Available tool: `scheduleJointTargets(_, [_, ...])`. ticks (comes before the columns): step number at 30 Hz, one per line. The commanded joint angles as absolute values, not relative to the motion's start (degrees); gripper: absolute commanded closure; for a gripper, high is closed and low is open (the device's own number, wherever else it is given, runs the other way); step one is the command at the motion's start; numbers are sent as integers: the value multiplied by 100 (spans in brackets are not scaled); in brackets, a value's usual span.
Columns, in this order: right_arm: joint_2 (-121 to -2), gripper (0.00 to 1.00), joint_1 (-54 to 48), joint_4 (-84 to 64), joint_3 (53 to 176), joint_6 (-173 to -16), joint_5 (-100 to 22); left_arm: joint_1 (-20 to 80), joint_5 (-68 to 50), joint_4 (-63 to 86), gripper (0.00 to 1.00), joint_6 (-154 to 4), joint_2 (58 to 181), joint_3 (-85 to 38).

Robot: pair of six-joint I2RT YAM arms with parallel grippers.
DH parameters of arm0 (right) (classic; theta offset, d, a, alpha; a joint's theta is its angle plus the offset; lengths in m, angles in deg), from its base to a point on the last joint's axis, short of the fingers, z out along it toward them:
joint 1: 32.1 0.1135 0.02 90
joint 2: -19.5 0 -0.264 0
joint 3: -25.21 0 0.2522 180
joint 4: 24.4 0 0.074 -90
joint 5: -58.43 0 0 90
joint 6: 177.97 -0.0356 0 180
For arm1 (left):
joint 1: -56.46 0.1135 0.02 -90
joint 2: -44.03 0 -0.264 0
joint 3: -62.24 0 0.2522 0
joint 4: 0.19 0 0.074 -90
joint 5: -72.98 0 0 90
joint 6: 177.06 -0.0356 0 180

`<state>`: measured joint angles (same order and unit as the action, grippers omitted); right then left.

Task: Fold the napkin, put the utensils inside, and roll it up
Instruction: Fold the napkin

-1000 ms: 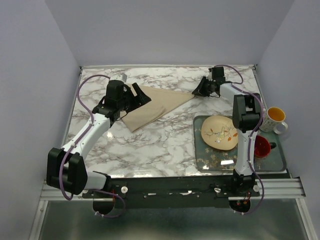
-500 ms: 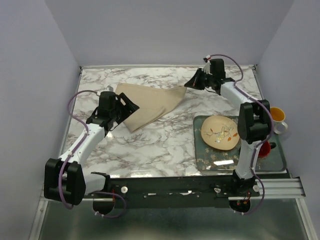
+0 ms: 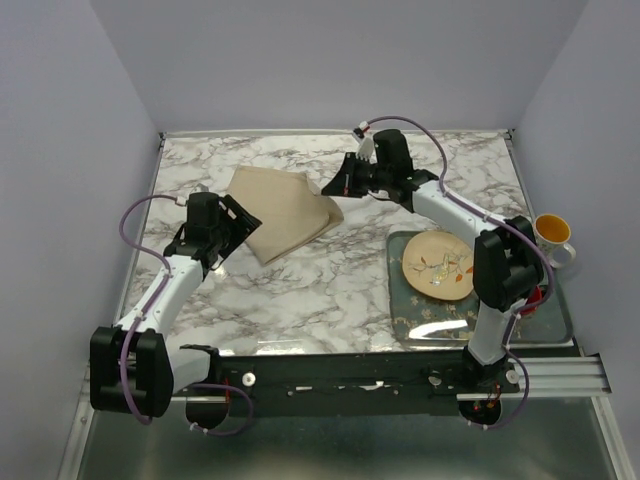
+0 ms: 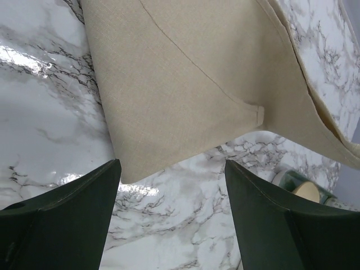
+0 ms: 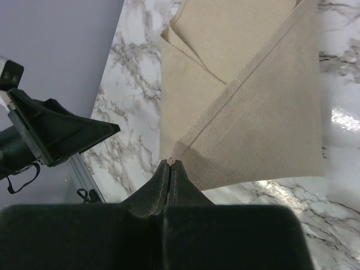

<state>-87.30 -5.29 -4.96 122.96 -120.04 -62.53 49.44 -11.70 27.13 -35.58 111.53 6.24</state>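
The tan napkin lies folded on the marble table at the back left, also seen in the left wrist view and the right wrist view. My right gripper is shut on the napkin's right corner and holds that corner lifted over the cloth. My left gripper is open and empty, just left of the napkin's near corner. No orange utensil shows in any view.
A glass tray at the right front holds a round patterned plate and a red cup. A white and yellow mug stands at the right edge. Purple walls enclose the table.
My right gripper has carried the napkin's right corner leftward, folding the cloth over itself. My left gripper has drawn back left toward the near corner.
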Motion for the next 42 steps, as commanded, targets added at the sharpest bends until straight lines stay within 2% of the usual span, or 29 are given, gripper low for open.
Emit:
scheduleJointTargets(1, [-8623,99,-178,-563,12291,-12092,-6233,5031,-1526,2939,16,-3644,10977,691])
scheduleJointTargets(15, [-9167,99,771,-536,12844,-12470,-5732,5259,-1834,3159,14,-3582,10880,972])
scheduleJointTargets(28, [-9993,99,1158,-756,13319,-12839,-5680,5312,-1772,2719,16,-3442,11100,1376])
scheduleJointTargets(33, [-10345,99,1194,-1299,13328,-13033,-5820,5339,-1781,2746,16,-3450,11013,1368])
scheduleJointTargets(42, [-10231,99,1194,-1442,13398,-12480,-5223,5409,-1702,2799,16,-3477,10898,1306])
